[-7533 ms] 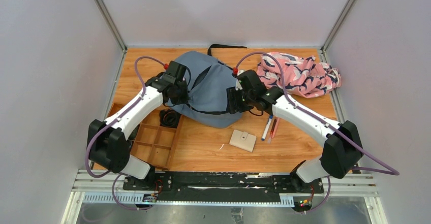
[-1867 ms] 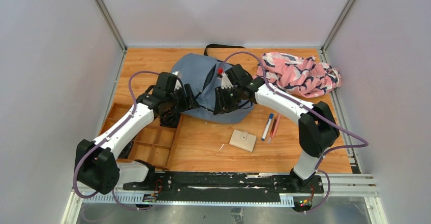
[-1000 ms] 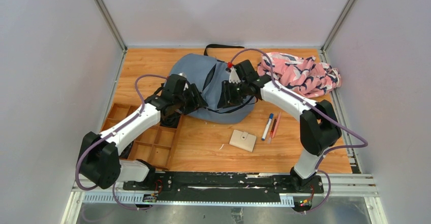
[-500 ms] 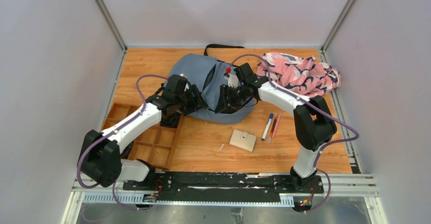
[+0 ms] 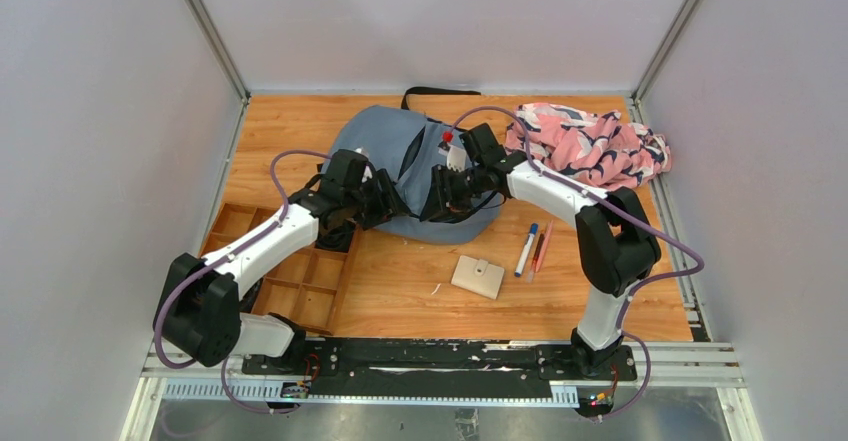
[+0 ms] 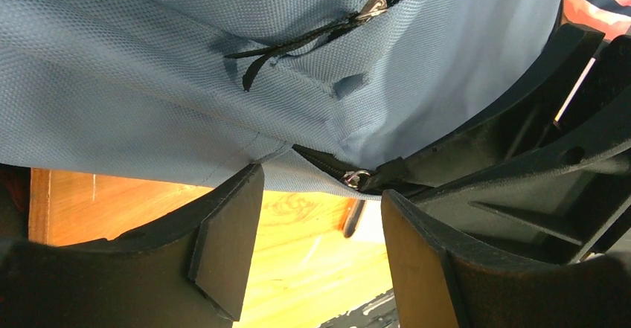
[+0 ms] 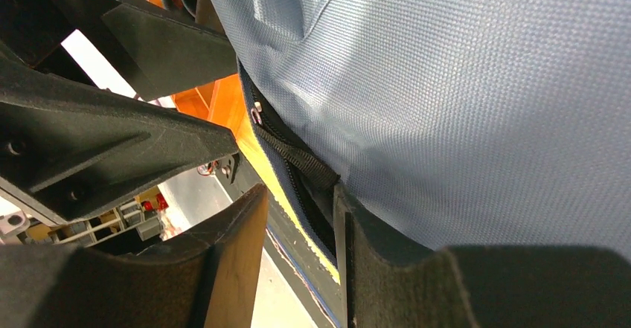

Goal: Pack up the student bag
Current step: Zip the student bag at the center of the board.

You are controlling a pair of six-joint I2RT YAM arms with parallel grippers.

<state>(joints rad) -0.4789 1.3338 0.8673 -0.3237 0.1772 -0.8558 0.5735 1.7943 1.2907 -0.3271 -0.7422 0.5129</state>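
A: You had the student bag [image 5: 400, 161] lying at the middle of the table [image 5: 400, 291], toward the back, with both arms at its near edge. Your left gripper [image 5: 385, 201] was spread wide and held nothing. The metal zipper pull [image 6: 357, 178] sat just above its gap, close to one finger.

B: And your right gripper [image 5: 437, 196] stood only partly apart, with a narrow gap showing between its fingers. The black pull strap [image 7: 298, 157] ran down to that gap and touched one finger, but the other finger was clear of it, so I'd call that no grip yet.

A: As I read it, the step was getting the zip open so the pens [image 5: 527, 249] and the beige case [image 5: 477, 276] could go in. You needed one gripper to pin the fabric beside the zipper track and the other to pinch the strap squarely, well up the fingers.

B: Yes — and then to pull along the seam, not away from it. The cloth looked soft, and I think it would have bunched and dragged the whole bag if you had tugged sideways.

A: The two grippers were also very near each other, so you had little room — a slow close would have been wise.
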